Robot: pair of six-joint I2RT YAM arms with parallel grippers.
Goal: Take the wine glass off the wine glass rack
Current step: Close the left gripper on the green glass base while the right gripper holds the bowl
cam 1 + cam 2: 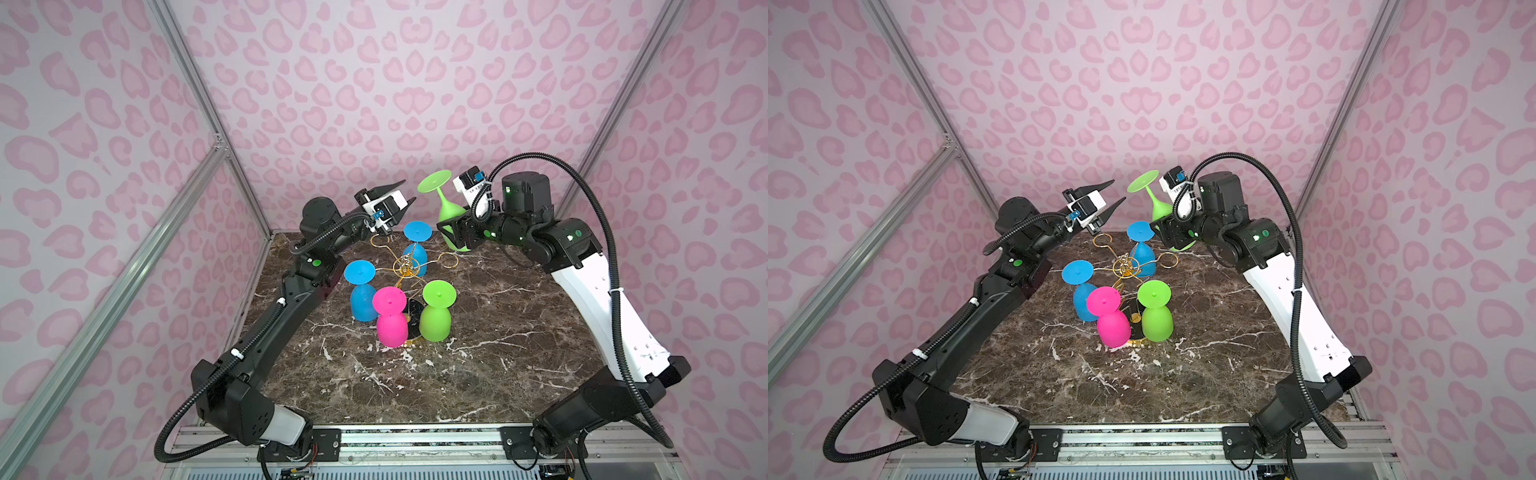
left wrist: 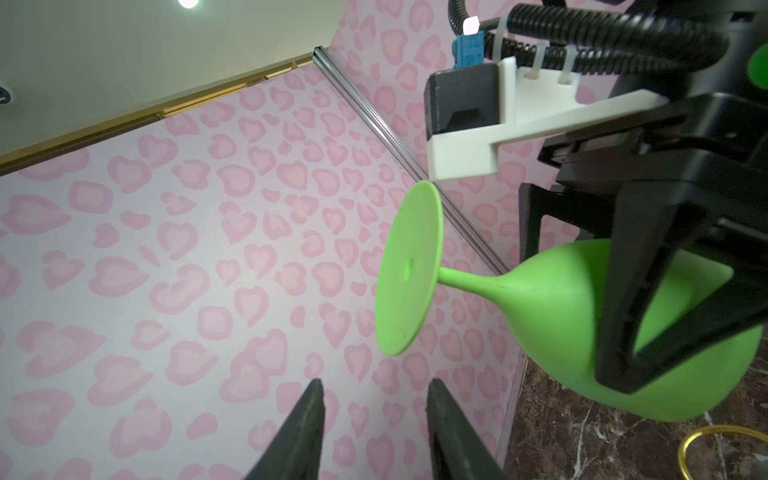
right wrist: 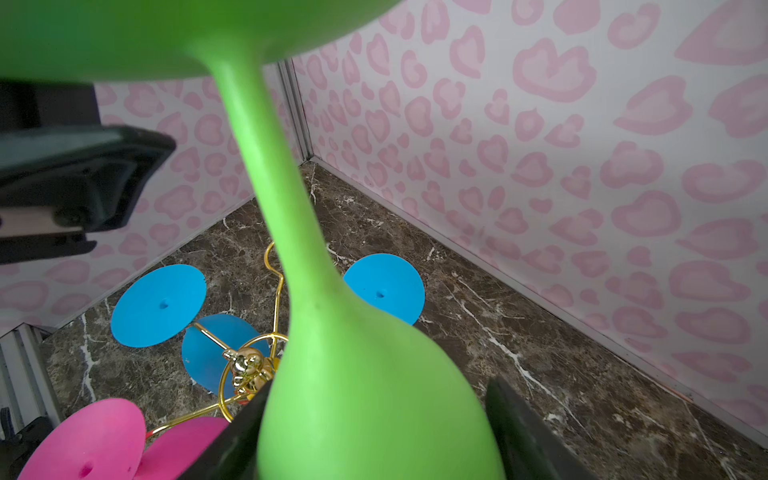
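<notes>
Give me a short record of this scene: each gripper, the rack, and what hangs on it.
held glass: green wine glass, tilted, foot up, in the air
right gripper: shut on its bowl
left gripper: open, empty, near its foot
wine glass rack: on marble table, two loops empty
hanging upside down: near blue glass, far blue glass, pink glass, second green glass

- The wine glass rack (image 1: 405, 267) stands on the table (image 1: 519, 357).
- Four glasses (image 1: 390, 320) hang on the rack.
- The wine glass (image 1: 448, 208), in the right gripper (image 1: 449, 237), is behind and right of the rack.
</notes>
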